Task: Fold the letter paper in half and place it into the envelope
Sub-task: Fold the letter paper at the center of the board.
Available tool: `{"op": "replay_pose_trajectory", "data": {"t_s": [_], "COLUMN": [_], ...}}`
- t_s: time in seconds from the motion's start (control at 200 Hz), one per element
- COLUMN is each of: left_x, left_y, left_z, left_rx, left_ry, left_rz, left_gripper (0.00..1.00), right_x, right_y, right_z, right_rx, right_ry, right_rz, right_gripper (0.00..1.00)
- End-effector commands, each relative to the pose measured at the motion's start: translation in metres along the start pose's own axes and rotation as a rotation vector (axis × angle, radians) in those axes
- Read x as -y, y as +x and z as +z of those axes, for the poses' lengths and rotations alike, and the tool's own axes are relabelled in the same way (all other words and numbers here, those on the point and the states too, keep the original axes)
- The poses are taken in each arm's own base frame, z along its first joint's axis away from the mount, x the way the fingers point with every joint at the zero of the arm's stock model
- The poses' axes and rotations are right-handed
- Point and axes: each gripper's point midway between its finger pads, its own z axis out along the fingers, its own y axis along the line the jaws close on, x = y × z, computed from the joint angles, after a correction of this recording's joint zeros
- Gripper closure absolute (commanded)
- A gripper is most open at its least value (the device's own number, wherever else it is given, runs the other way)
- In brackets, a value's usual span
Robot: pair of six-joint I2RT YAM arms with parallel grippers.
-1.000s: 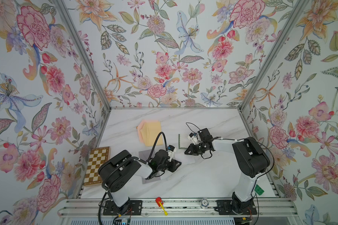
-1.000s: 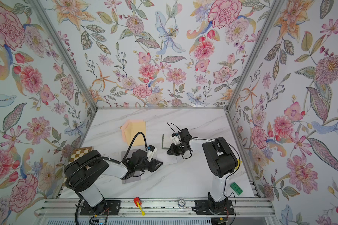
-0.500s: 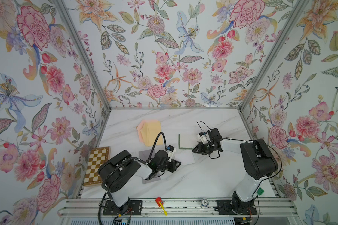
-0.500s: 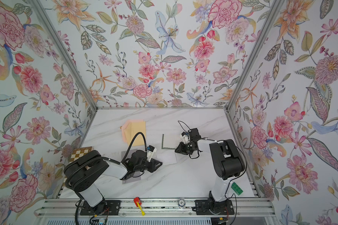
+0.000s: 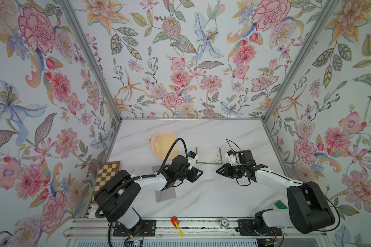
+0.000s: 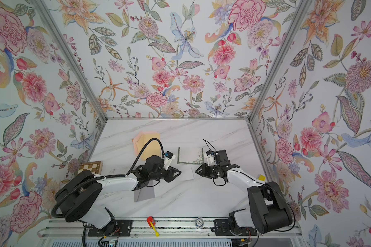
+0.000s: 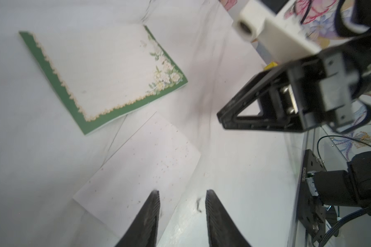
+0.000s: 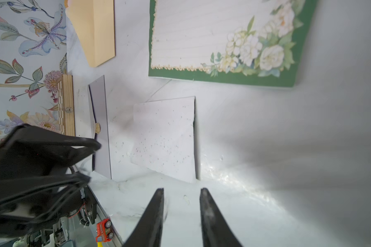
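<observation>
The white speckled letter paper (image 5: pixel 208 174) (image 8: pixel 165 136) lies flat on the marble table between both arms, and it looks doubled over along the edge facing the right arm. My left gripper (image 5: pixel 201 172) (image 7: pixel 182 192) is open just left of it, one fingertip (image 7: pixel 155 194) over its corner, nothing between the jaws. My right gripper (image 5: pixel 217 171) (image 8: pixel 182 190) is open a short way to the paper's right, clear of it. A lavender envelope (image 5: pixel 165 194) (image 8: pixel 100 111) with a gold seal lies partly under the left arm. A tan envelope (image 5: pixel 164 145) lies at the back left.
A green-bordered floral lined sheet (image 5: pixel 208 155) (image 7: pixel 107 70) lies just behind the white paper. A chessboard box (image 5: pixel 106 175) stands at the left wall. A yellow block (image 6: pixel 261 177) sits by the right wall, and a red toy (image 5: pixel 175 221) rests on the front rail.
My right gripper has drawn back to the right, off the white paper, and its jaws have opened. The left gripper opened slightly and moved a little toward the back and right.
</observation>
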Motion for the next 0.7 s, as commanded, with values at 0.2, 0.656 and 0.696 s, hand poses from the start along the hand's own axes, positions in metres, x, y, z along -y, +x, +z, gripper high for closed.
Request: {"op": "replay_pose_trajectory", "data": {"t_s": [0.2,0.656,0.696], "left_x": [-0.031,-0.067,-0.071], "left_y": [0.003,0.001,-0.001], "left_z": [0.018,0.03,0.03], "left_rx": [-0.105,-0.114,-0.108], "left_ry": [-0.082,-0.174,-0.182], "left_rz": [0.07,0.071,0.072], "left_gripper": [0.61,0.61,0.61], "right_x": [-0.017,-0.028,-0.028], "right_y": [0.033,0.051,0.051], "right_z": [0.013,0.05,0.053], "right_rx": [0.018,-0.02,-0.018], "right_ry": [-0.076,-0.108,-0.115], "right_rz": [0.128,0.171,0.18], "right_gripper": [0.64,0.63,0.64]}}
